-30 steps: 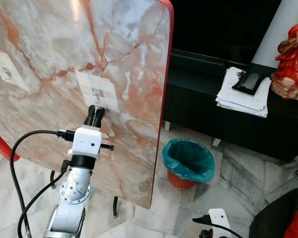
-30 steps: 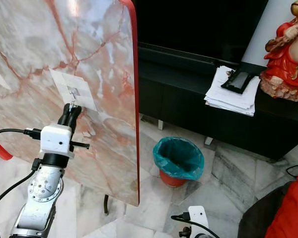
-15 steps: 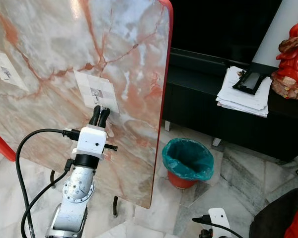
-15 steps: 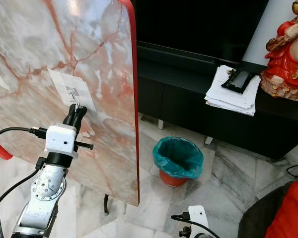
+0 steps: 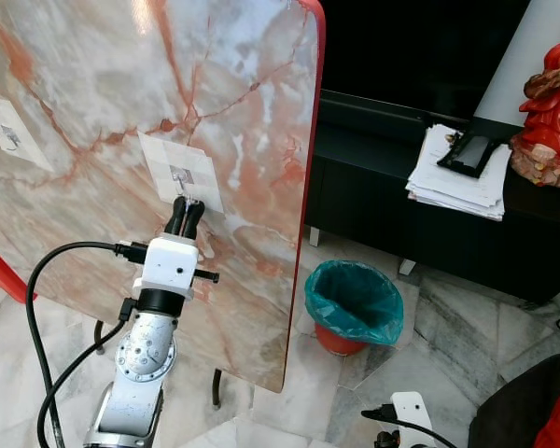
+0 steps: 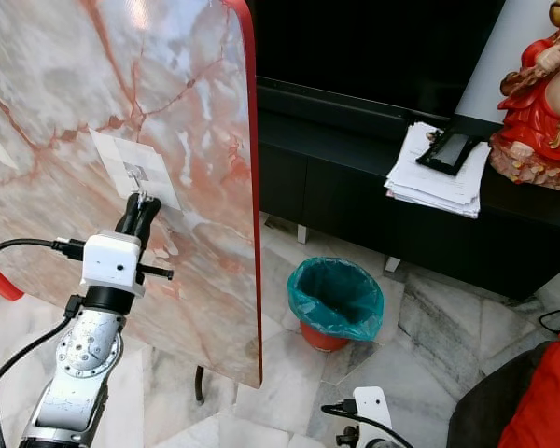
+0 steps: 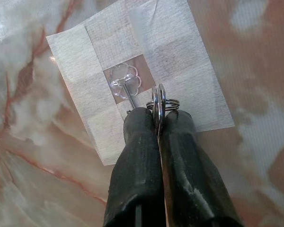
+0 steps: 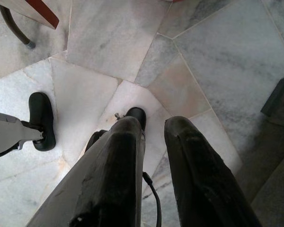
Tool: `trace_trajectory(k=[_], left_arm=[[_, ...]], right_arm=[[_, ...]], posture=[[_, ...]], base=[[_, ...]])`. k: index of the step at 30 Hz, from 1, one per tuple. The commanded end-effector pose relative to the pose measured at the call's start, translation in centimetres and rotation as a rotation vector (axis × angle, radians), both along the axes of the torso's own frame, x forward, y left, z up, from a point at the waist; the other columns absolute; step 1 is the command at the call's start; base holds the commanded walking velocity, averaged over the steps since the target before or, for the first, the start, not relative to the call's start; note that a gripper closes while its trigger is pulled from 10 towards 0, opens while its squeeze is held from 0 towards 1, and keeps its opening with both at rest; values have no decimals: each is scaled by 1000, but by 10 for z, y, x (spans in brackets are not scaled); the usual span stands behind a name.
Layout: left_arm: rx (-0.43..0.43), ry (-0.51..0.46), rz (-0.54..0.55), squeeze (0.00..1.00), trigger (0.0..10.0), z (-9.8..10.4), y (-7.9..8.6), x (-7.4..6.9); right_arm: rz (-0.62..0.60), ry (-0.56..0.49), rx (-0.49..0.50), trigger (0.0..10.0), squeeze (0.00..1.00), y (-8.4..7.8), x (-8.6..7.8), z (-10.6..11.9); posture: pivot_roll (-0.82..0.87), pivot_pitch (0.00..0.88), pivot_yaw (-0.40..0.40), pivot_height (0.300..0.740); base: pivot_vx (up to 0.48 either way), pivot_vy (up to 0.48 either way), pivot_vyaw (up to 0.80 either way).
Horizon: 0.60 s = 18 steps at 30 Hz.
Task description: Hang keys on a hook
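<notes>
Left gripper (image 7: pixel 157 124): pressed together on the key ring (image 7: pixel 159 105), raised at the marble panel (image 5: pixel 224 84).
Key ring: just right of the clear hook (image 7: pixel 125 84) on its taped patch (image 7: pixel 180 56), not yet on it.
Change: versus 0.5 s ago, the gripper had barely moved.
Meaning: probably lining up to hang.
Right gripper (image 8: pixel 154 127): spread, idle over the floor.

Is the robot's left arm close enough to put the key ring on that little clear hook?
Probably yes. The left gripper is shut on the key ring right beside the clear hook on its taped patch, and nothing lies between them.
</notes>
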<state>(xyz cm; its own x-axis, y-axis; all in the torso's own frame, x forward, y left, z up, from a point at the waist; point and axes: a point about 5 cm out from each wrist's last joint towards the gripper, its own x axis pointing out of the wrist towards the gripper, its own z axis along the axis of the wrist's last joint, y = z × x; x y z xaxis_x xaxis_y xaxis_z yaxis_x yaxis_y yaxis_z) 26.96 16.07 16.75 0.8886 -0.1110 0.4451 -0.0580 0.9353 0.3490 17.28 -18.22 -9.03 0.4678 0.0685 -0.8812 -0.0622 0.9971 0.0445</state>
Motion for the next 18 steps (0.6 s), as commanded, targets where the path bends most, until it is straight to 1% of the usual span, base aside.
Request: trace_trajectory(k=[1,13,18], left_arm=[[-10,-30,10,0,10000,7,2,-2],[-14,-20,8,0,10000,4,3,-6],[-20,-26,16,0,10000,7,4,-5]], right_arm=[[2,1,-3,10000,0,-1,-1,0],[6,3,-5,10000,0,-1,-1,0],[7,2,-4,10000,0,-1,-1,0]], posture=[[1,106,-35,740],[2,106,-35,740],[3,106,-36,740]], base=[[0,0,0],[0,0,0],[0,0,0]])
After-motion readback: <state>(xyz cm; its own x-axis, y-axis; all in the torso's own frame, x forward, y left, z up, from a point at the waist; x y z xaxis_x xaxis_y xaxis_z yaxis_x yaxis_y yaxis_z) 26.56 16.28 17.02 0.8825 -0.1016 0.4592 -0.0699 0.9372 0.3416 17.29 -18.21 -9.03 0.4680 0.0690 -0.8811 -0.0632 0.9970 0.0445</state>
